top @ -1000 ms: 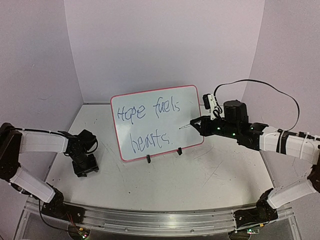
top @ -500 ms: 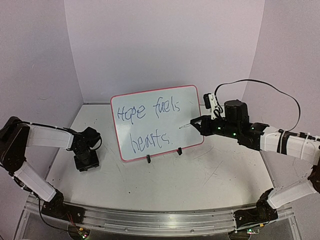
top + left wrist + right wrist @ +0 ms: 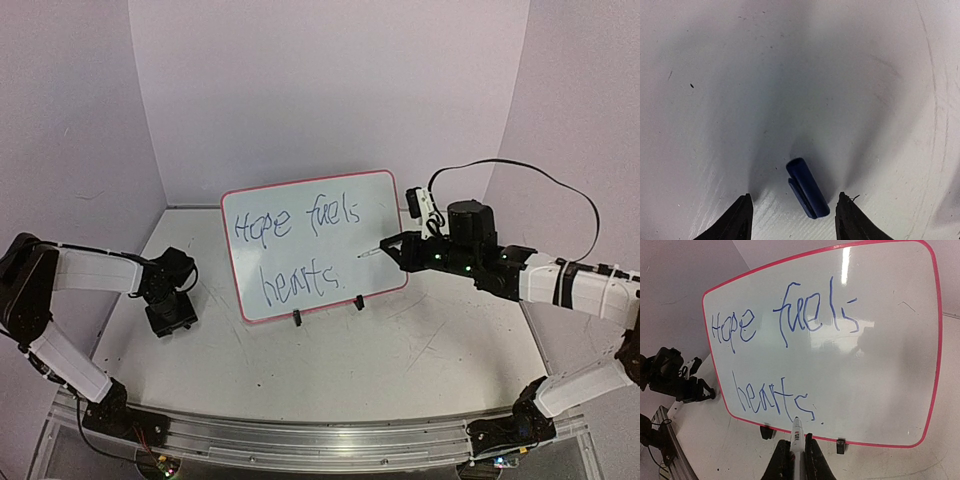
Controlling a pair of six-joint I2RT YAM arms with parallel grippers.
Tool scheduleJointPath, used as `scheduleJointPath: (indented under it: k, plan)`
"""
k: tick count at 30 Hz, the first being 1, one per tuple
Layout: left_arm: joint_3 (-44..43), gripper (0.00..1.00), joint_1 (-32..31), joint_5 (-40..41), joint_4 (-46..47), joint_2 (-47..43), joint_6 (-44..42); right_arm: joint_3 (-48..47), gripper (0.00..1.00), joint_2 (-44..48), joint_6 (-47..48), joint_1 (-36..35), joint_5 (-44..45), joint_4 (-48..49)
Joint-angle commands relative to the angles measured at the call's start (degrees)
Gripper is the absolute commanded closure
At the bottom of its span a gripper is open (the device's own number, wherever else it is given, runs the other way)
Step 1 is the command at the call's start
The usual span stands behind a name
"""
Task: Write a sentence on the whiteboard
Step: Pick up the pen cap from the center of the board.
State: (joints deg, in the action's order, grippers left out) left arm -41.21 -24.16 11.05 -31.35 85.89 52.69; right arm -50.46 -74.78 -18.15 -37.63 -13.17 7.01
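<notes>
Ahead of the right gripper [image 3: 794, 452], the whiteboard [image 3: 378, 198] is standing tilted back on two black clip feet [image 3: 841, 445], which are resting on the scratched white surface [image 3: 400, 350]. The board's red-pink rim is showing on all sides in the right wrist view. The sentence [image 3: 812, 320] is sitting on the board in blue marker: "Hope fuels" is running across the upper line, above and ahead of the right gripper, and "hearts" is lying on the lower line, directly ahead of it and slightly to its left.

The right gripper is clamping narrowly on a white marker [image 3: 797, 432], with its jaws pressing against the barrel on both sides. The marker is projecting forward from the gripper, and its tip is pointing at the board just after the last letter of "hearts". Whether the tip is touching the board cannot be told from these views.

The left gripper [image 3: 172, 318] is hanging low over the surface, well apart from the board and to its left. Its jaws are standing moderately wide and are gripping nothing. A dark blue marker cap [image 3: 807, 187] is lying on the surface between the two fingertips [image 3: 744, 205], angled, with a visible gap on each side.
</notes>
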Motion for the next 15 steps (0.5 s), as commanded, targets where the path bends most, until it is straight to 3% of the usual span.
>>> scheduleJointPath:
  k: [1,7,15]
  plan:
    - [-1.98,0.45,1.55,-0.2,2.17,1.54,2.54,0.7,1.0,-0.05,-0.69,0.27,-0.72,3.28]
    - [-1.83,0.56,1.41,-3.11,4.37,4.49,3.2,0.71,1.0,0.37,-0.71,0.27,-0.56,3.37]
    - [0.88,0.76,1.3,-2.25,6.87,0.67,0.79,0.32,1.0,-0.13,-0.21,0.27,-0.84,3.45]
